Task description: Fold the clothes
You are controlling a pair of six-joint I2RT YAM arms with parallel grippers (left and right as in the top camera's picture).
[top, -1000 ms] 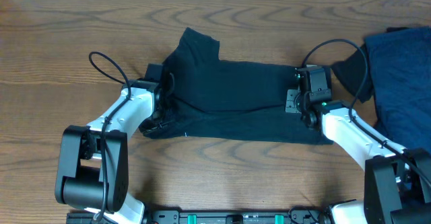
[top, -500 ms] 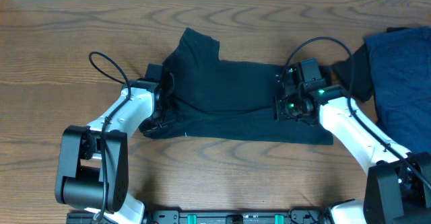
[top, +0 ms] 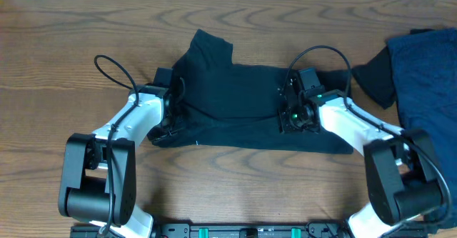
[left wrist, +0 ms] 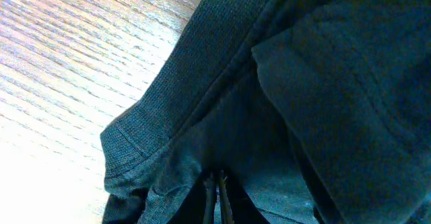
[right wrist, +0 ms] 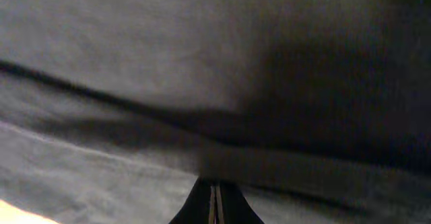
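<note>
Reaching in from the lower left edge, elbow bent, white forearm slanting up and right across the wood-grain worktop (top: 71, 38), black cable (top: 107, 70) looping above it. Ending in the left gripper (top: 170, 120) at the left edge of the T-shirt (top: 235, 102), low against the cloth. Seen from the left wrist: jaws pressed together on a bunched fold, ribbed hem curling just beside the tips and pale worktop showing to the left.

Lying spread at the middle of the worktop, very dark, wider than tall, one sleeve jutting up at the upper left, lower edge running almost straight.

Coming in from the lower right, second white forearm angled up and left, wrist turned over the right part of the T-shirt. Right gripper (top: 285, 120) down on the fabric, jaws closed on a crease in the right wrist view, wrinkles spreading from the tips.

Blue garment (top: 428, 88) heaped at the far right edge, apart from both grippers.
</note>
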